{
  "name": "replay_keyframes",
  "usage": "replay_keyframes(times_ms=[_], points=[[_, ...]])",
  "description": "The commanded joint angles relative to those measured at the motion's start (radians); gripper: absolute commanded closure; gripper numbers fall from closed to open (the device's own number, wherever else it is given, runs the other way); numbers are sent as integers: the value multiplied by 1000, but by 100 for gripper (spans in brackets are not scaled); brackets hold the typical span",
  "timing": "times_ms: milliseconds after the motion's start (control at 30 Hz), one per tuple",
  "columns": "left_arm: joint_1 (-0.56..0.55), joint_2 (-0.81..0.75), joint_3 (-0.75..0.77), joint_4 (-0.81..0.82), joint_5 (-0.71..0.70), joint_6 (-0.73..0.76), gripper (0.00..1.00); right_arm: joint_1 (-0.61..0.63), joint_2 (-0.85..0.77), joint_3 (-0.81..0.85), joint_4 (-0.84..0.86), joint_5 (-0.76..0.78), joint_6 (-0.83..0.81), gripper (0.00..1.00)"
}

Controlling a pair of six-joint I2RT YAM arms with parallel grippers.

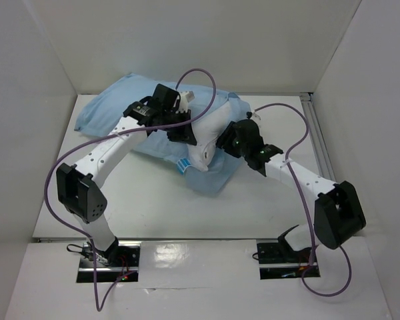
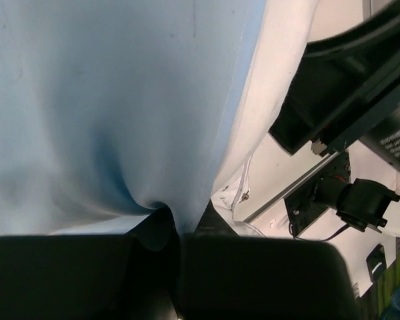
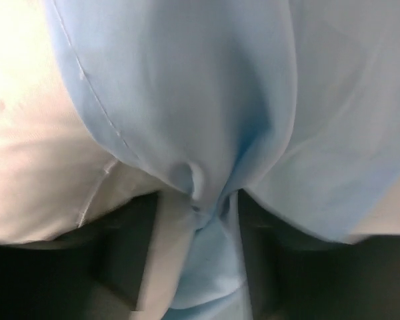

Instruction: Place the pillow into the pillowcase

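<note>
A white desk stands closed in by plain white walls. The pale blue pillowcase lies wrinkled along the far edge, reaching from the far-left corner to the middle of the desk. The white pillow sits in the middle, with blue cloth on its far side and its near side. Its small label faces the near edge. How deep it is inside cannot be told. The left gripper is closed, pinching a fold of the pillowcase. The right gripper is part open around bunched blue cloth, with white fabric just beside it.
</note>
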Motion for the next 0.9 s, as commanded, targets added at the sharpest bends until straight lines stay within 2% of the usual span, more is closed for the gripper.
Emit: replay_keyframes(times_ms=[0, 67, 133, 200, 233, 333, 467, 800, 867], points=[[16, -14, 56, 88, 50, 8, 100, 66, -42, 66, -86, 173, 1, 36], [16, -14, 56, 88, 59, 8, 100, 96, -80, 75, -137, 250, 1, 27], [25, -14, 56, 98, 69, 8, 100, 142, -120, 84, -181, 302, 13, 29], [25, -14, 56, 98, 69, 8, 100, 165, -149, 84, -182, 333, 13, 38], [25, -14, 56, 98, 69, 8, 100, 177, -160, 72, -168, 344, 26, 48], [25, -5, 56, 108, 69, 8, 100, 177, -148, 61, -125, 309, 26, 56], [25, -4, 56, 108, 78, 8, 100, 168, -70, 110, -128, 270, 17, 56], [25, -15, 47, 117, 89, 8, 100, 128, -7, 58, -73, 270, 64, 56], [25, -15, 47, 117, 89, 8, 100, 128, -7, 67, -82, 283, 73, 53]])
